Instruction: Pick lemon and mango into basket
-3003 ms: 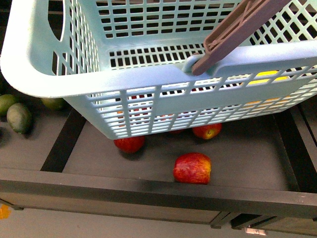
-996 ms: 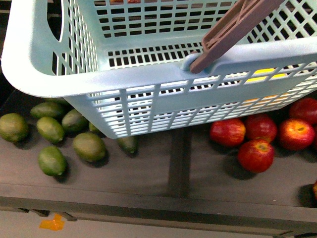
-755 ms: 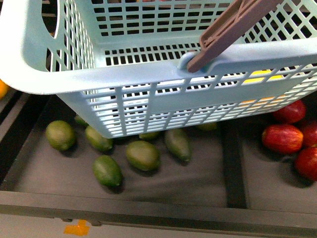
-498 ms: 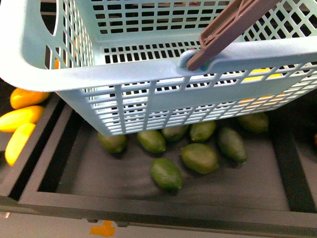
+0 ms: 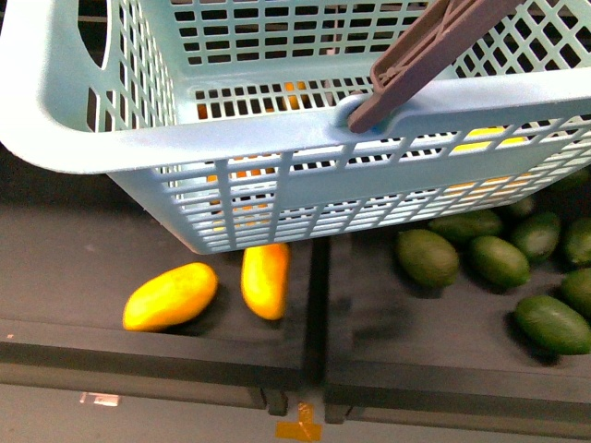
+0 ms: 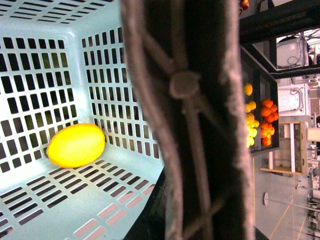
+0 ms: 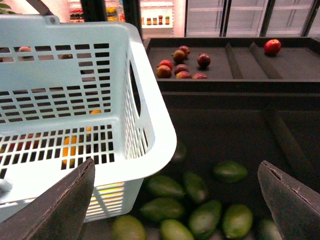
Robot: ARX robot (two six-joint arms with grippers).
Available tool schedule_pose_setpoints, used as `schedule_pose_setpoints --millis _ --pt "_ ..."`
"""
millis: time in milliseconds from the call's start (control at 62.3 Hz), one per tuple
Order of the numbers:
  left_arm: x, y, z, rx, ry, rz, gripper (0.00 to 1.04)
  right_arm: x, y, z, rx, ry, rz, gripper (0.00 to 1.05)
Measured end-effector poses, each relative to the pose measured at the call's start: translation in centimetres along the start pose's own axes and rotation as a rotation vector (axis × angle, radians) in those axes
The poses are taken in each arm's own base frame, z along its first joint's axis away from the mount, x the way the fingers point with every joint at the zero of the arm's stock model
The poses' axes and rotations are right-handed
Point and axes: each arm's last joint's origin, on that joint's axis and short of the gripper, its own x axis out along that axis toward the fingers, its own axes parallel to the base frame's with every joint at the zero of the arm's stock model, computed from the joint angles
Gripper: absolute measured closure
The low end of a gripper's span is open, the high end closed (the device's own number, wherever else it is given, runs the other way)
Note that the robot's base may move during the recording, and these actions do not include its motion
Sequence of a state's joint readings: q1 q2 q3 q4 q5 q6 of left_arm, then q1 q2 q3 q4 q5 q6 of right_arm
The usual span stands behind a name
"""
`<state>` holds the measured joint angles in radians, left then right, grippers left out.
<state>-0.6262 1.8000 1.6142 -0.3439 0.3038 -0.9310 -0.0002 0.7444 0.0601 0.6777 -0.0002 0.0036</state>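
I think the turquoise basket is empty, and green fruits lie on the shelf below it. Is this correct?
No. The basket is not empty: the left wrist view shows the lemon lying on its floor. Green fruits do lie on the shelf below it.

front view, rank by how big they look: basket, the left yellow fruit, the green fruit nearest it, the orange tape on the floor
1. basket, by far the largest, though it is also nearest the camera.
2. left yellow fruit and green fruit: too alike to rank; the yellow one looks longer, the green one rounder.
3. orange tape, smallest.
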Motion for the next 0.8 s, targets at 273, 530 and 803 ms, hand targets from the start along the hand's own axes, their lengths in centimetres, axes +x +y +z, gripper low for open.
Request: schedule_pose_setpoints --millis 273,530,803 --pt "0.00 0.00 -0.01 -0.002 0.002 -0.001 1.01 0.00 0.00 0.00 0.000 0.000 0.000 0.09" --pt "0.00 -0.01 -0.01 -0.003 0.002 -0.002 1.01 -0.02 0.00 0.03 0.000 -0.002 0.000 0.09" --pt "0.00 0.00 0.00 0.000 -0.001 0.001 1.01 -0.01 0.00 0.00 0.000 0.000 0.000 0.09"
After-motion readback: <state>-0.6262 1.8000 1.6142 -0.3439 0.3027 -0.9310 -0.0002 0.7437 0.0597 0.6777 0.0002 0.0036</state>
